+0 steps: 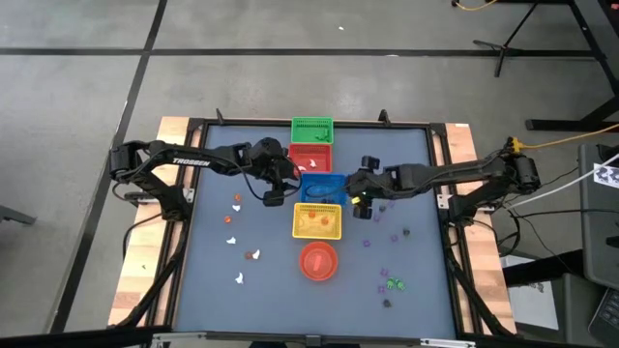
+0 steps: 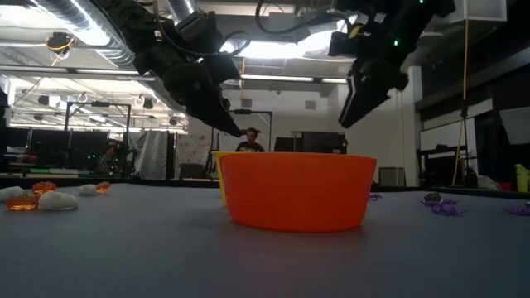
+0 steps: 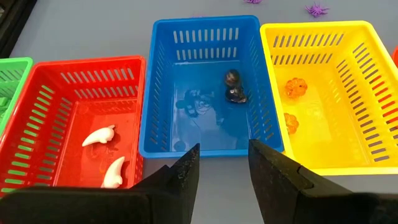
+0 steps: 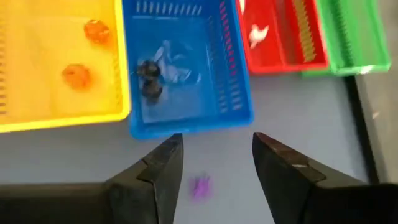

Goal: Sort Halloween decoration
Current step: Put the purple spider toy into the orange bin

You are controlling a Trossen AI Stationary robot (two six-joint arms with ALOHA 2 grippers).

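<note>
Here the right hand (image 4: 211, 177) hovers with its fingers apart and empty, tilted down just beside the blue basket (image 4: 239, 93). Dark trinkets (image 4: 148, 79) lie inside it, a purple one (image 4: 199, 186) on the desk (image 4: 298, 106) beneath. Opposite, the left hand (image 3: 222, 177) hangs likewise parted, empty.

Blue-grey table (image 1: 213, 280) bears baskets (image 1: 317, 220), bowl (image 1: 318, 261), trinkets (image 1: 235, 220).

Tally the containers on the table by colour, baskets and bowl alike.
Green basket: 1
Red basket: 1
Blue basket: 1
Yellow basket: 1
Red-orange bowl: 1
Total: 5
</note>
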